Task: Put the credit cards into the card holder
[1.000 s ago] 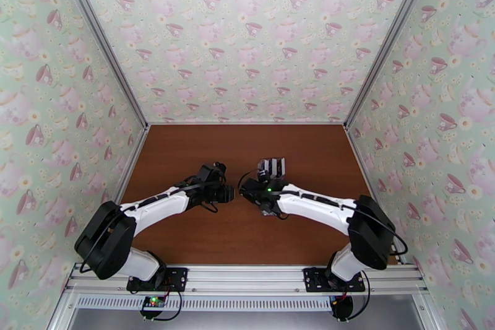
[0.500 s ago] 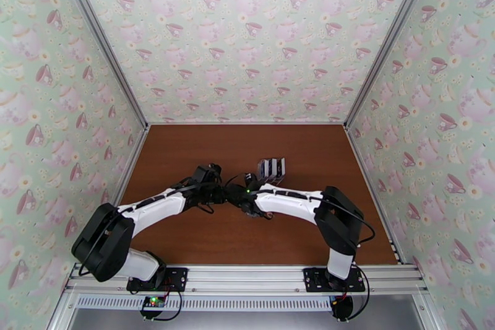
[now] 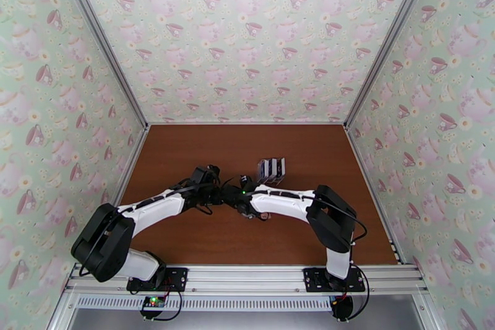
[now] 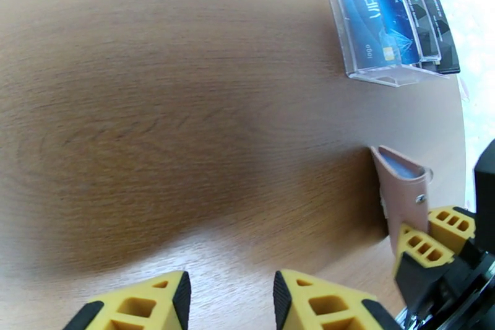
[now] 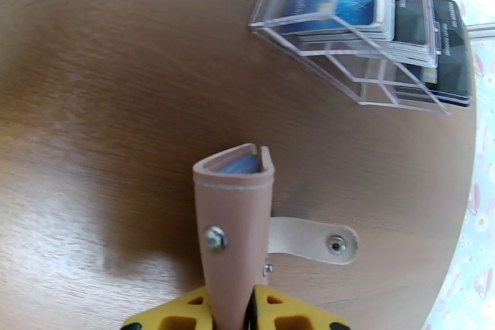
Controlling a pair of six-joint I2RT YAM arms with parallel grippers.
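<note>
The pink card holder (image 5: 237,232) is folded, standing on edge over the table, with its snap tab (image 5: 314,241) hanging loose to the right and pale blue lining showing in the fold. My right gripper (image 5: 234,308) is shut on its lower end. In the left wrist view the card holder (image 4: 401,192) sits at the right, pinched by the right gripper (image 4: 433,235). My left gripper (image 4: 229,300) is open and holds nothing, just left of it. The credit cards (image 5: 427,21), one blue and several black, stand in a clear rack (image 5: 346,46). From above, both grippers (image 3: 224,195) meet at mid-table.
The clear plastic rack (image 3: 271,168) stands just behind and right of the two grippers on the brown table (image 3: 185,151). Patterned walls close in the table on three sides. Bare wood lies to the left and at the back.
My right arm has swung left, carrying the card holder up close to the left gripper. The left arm has barely shifted.
</note>
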